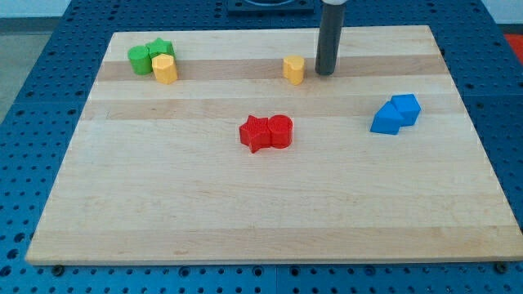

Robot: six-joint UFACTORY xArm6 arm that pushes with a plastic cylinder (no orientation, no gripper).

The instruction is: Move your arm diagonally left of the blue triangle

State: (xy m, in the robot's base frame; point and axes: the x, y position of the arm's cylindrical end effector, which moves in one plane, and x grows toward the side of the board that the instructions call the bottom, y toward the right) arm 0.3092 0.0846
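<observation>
Right now, the blue triangle [385, 119] is found on the view's right side of the bench [245, 212], touching a blue cube [406, 108] at its 1 o'clock. My tip [325, 73] is seen well apart from it, at about 10 o'clock, just beside a yellow block [294, 69] near the view's top. No end effector is carried, only a bare rod, so nothing is held.

The step seems partly done, since the tip is already up and to the left of the triangle. It could be slid closer toward 4 o'clock and stopped before the triangle is touched. The yellow block should be left alone.

Two red blocks [266, 131] are pressed together near the middle. Two green blocks [149, 55] and a second yellow block [165, 69] are bunched at the top left. The bench is pale, smooth wood, and a blue surface with holes [33, 122] is seen around it.
</observation>
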